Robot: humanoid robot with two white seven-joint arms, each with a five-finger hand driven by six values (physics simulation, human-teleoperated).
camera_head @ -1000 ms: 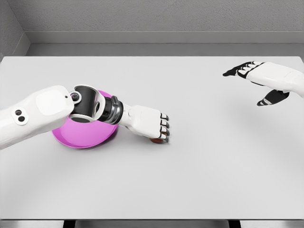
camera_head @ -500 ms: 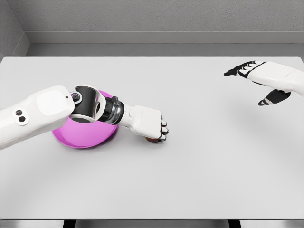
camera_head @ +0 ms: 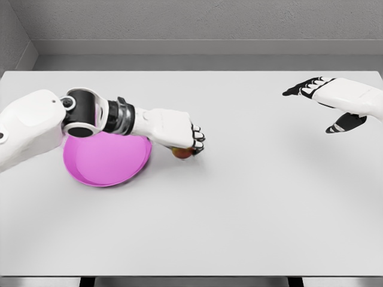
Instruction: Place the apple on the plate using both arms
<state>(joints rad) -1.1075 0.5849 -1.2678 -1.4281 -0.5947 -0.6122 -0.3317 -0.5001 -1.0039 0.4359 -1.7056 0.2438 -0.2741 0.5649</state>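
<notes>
Fingers (camera_head: 196, 139) of the left hand (camera_head: 170, 128) are curling down around the apple (camera_head: 182, 152), clamping it from above so that only a reddish-yellow sliver is showing beneath the knuckles. The apple is sitting just beside the right rim of the pink plate (camera_head: 108, 160) — whether it is lifted clear of the table (camera_head: 239, 209) or touching it, I cannot tell. Behind the hand, the dark ribbed wrist and the white forearm are reaching across the plate's upper edge, hiding part of it, and the arm is coming in from the left edge of the view. The plate itself is lying on the grey table's left half with nothing on it. Far off at the upper right, the right hand (camera_head: 326, 95) is hovering over the table — its black-tipped fingers are stretching out flat and apart, holding nothing, with the thumb pointing down.
</notes>
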